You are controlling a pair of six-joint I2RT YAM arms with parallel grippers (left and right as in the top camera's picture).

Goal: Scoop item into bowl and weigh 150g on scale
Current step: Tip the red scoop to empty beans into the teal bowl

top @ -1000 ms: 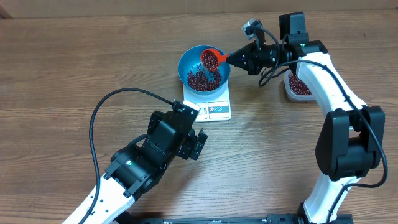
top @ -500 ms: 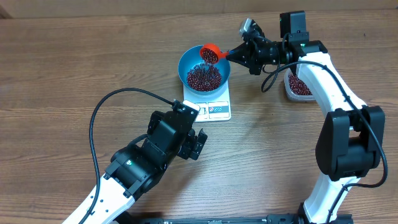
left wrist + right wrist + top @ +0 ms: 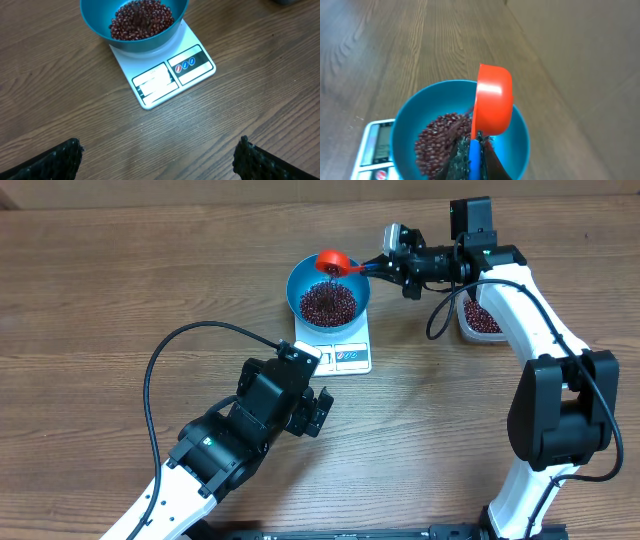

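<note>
Pour step: my right hand clenched on handle of orange scoop, scoop tipped over blue bowl. Heap of beans in bowl, bowl on scale. Left hand released, idle over desk. Next, I reckon: check display, unreadable here; top up from tub if short.

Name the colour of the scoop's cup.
Orange-red; the scoop shows best in the right wrist view.

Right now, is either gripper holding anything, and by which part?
Right gripper is shut on the red scoop, gripping its handle, cup tipped over the blue bowl. Left gripper is open and holds nothing.
</note>
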